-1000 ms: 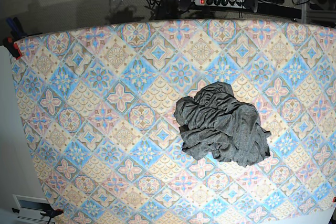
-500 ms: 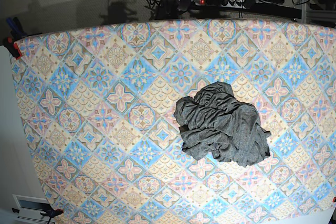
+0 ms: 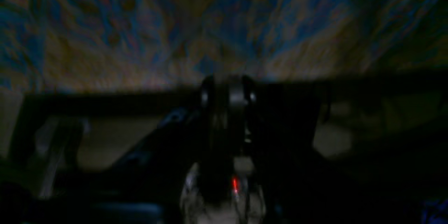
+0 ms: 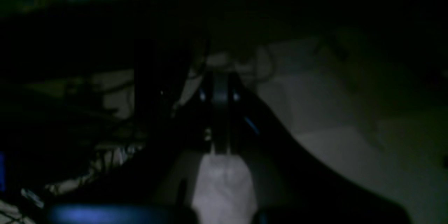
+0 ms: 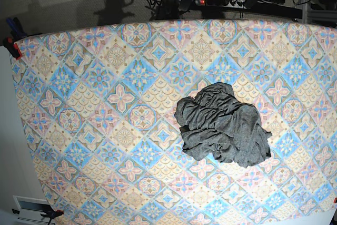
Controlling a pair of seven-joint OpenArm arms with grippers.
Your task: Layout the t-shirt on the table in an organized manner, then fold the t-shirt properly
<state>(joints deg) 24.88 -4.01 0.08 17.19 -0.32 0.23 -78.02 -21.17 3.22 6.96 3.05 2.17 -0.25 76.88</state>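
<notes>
I read the left gripper (image 3: 227, 94) as closed on nothing: in its dark, blurred wrist view the two fingers stand together with no cloth between them. The right gripper (image 4: 219, 92) is likewise closed and empty; its fingers meet in a single dark line.

Taking the t-shirt (image 5: 224, 125) as my landmark: it lies in a crumpled grey heap on the table (image 5: 95, 93), with both grippers well apart from it, beyond the table's far edge. The left wrist view shows the patterned cloth only as a smear above the fingers; the right wrist view shows mostly dark floor and cabling.

Change over the last second: in the base view, both grippers showed at the top edge a second ago and have since moved up mostly out of frame; only parts of both arms are left there. The heap has not shifted; its outline and folds match.

My judgement: no layout step has begun. The first reach to the heap is still outstanding, and both grippers must open before any grasp.
</notes>
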